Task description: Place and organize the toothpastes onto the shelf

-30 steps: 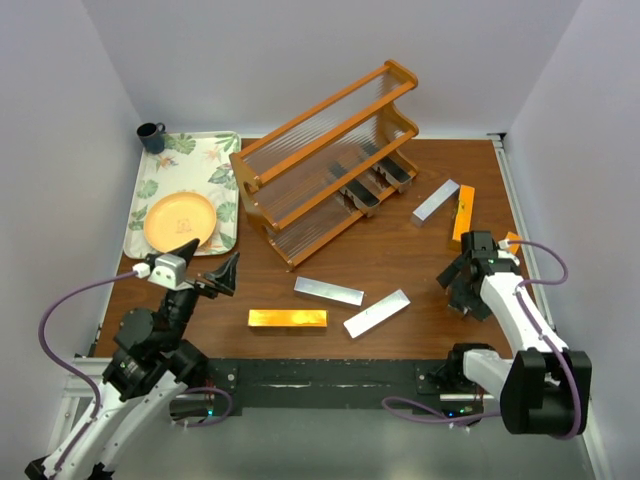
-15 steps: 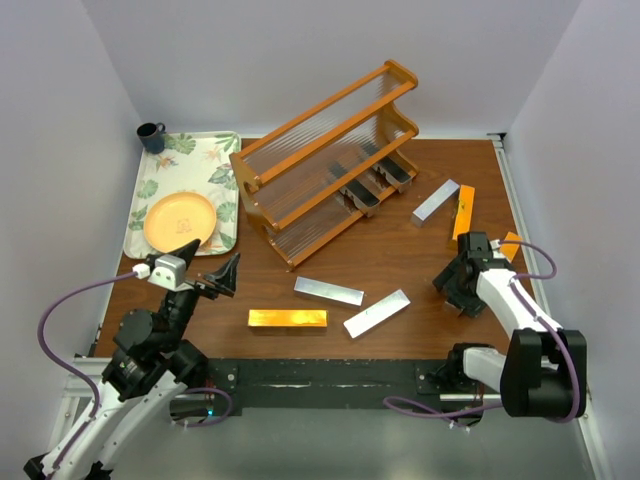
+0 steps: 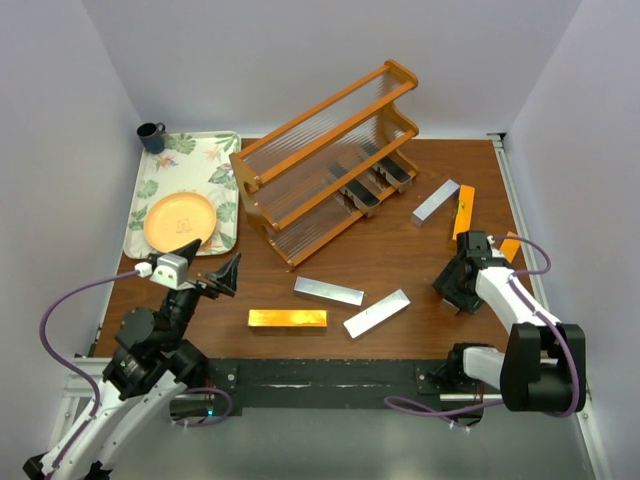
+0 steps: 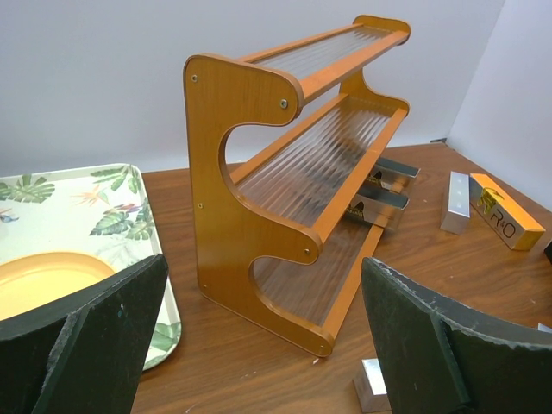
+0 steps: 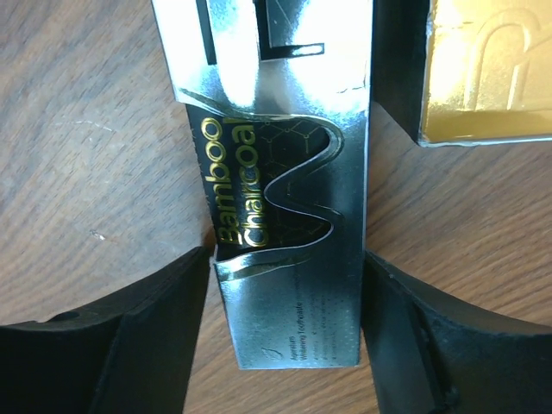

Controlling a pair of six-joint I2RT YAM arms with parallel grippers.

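My right hand straddles the dark charcoal toothpaste carton lying flat on the tabletop. The fingers sit close against its long sides, a crosswise hold for lifting, though I cannot tell whether they pinch it. My left hand waits wide apart, facing the shelf.

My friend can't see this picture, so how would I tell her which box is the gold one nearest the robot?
Start at the big orange wooden shelf and come toward the robot's edge of the table. The gold carton lies flat there, left of two silver cartons; it alone there is gold.
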